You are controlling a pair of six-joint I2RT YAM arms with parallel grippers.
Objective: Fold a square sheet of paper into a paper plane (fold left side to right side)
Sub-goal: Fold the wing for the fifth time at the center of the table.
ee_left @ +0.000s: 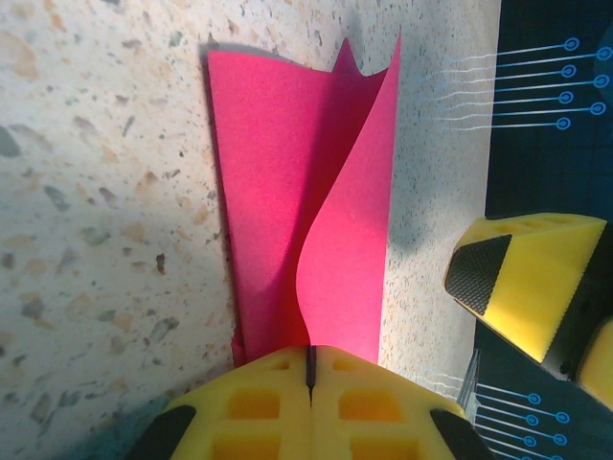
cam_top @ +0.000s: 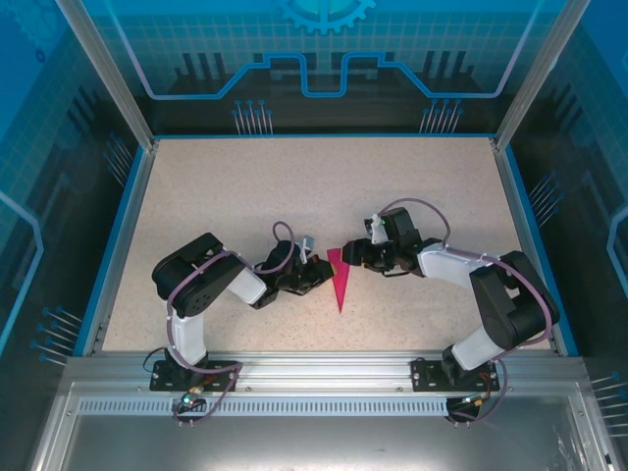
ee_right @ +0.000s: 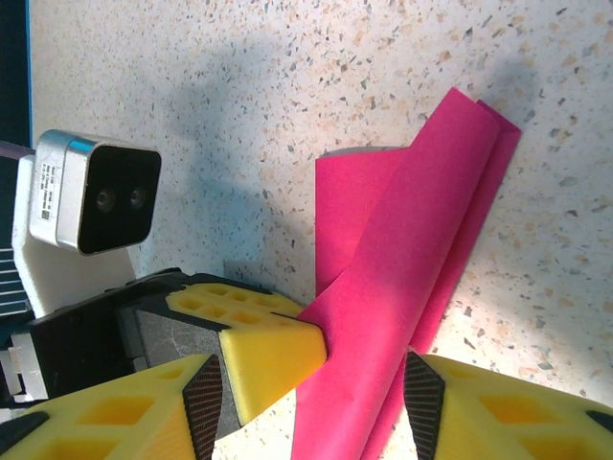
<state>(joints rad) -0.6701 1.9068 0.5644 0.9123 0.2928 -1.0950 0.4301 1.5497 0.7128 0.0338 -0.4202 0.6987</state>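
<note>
Part of one side of the paper plane (ee_left: 278, 192) hides inside the pinching left hand (ee_left: 311, 362); right hand (ee_right: 314, 398) stands spread

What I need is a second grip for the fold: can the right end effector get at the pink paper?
Probably yes: the right end effector is open with the paper between its fingers. The left end effector, shut on the paper, crowds that gap and could be pinched.

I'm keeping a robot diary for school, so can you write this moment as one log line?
left gripper: shut on pink paper | right gripper: open, straddling it | pink paper: folded narrow, one flap curling up
</note>
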